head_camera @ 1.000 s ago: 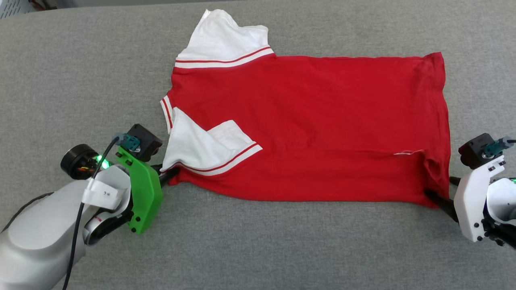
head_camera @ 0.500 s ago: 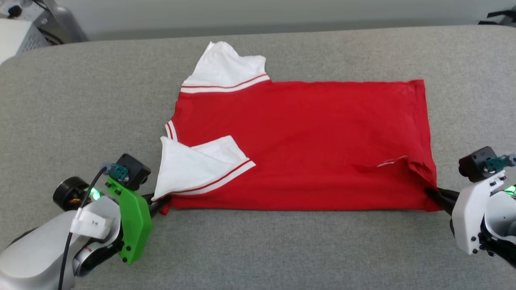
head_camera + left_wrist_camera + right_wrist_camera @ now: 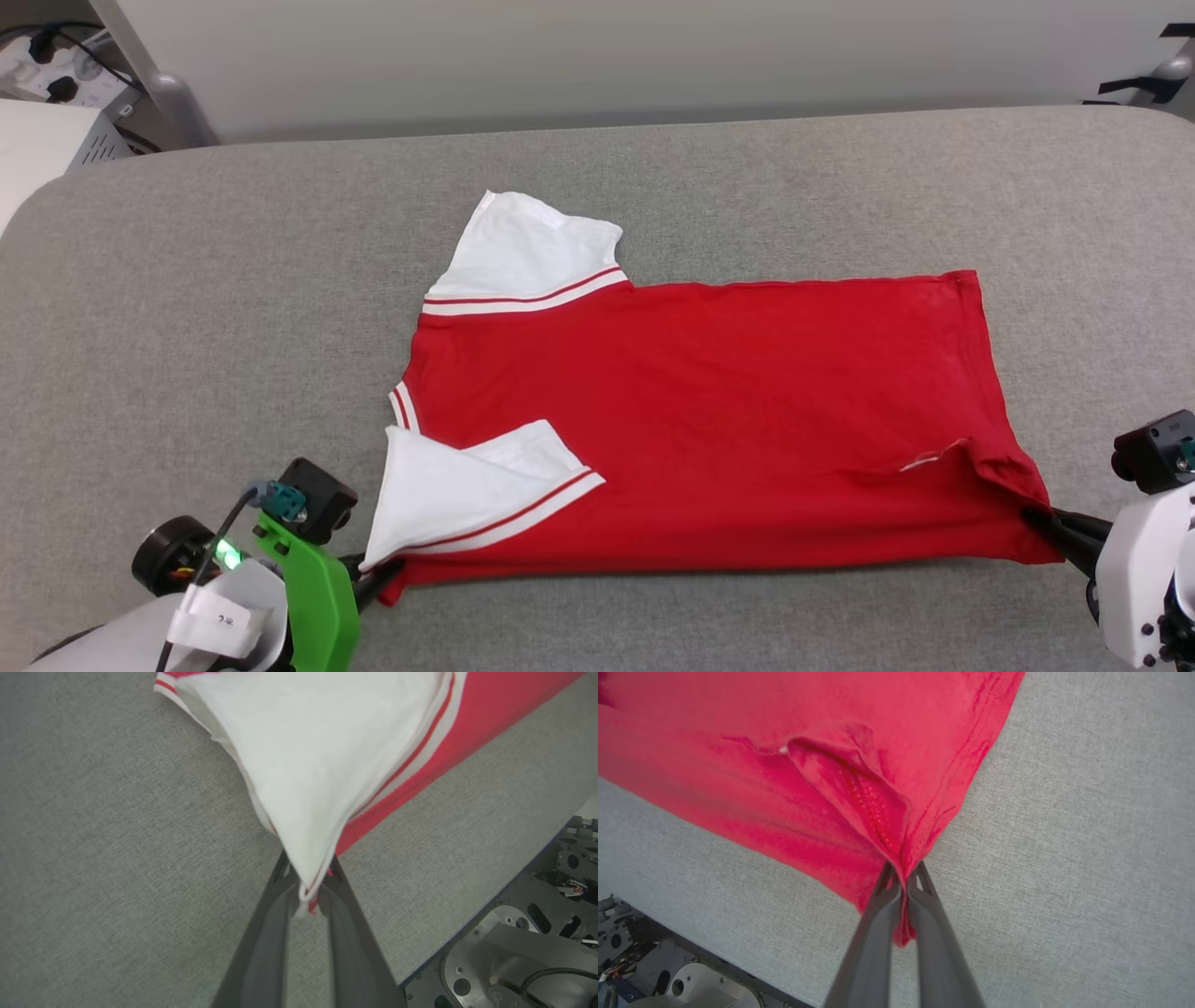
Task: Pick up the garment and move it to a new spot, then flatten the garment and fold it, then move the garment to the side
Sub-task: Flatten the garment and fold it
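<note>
Red garment (image 3: pixel 709 411) flat, white sleeves, striped trim.

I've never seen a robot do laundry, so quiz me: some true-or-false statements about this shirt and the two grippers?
The left gripper is shut on the red T-shirt at its sleeve end. True.
The right gripper is open, clear of the cloth. False: it is shut on the T-shirt too.
The T-shirt lies on a grey fabric surface. True.
Both white sleeves lie folded over the red body. False: the near sleeve does; the far sleeve sticks out flat.
</note>
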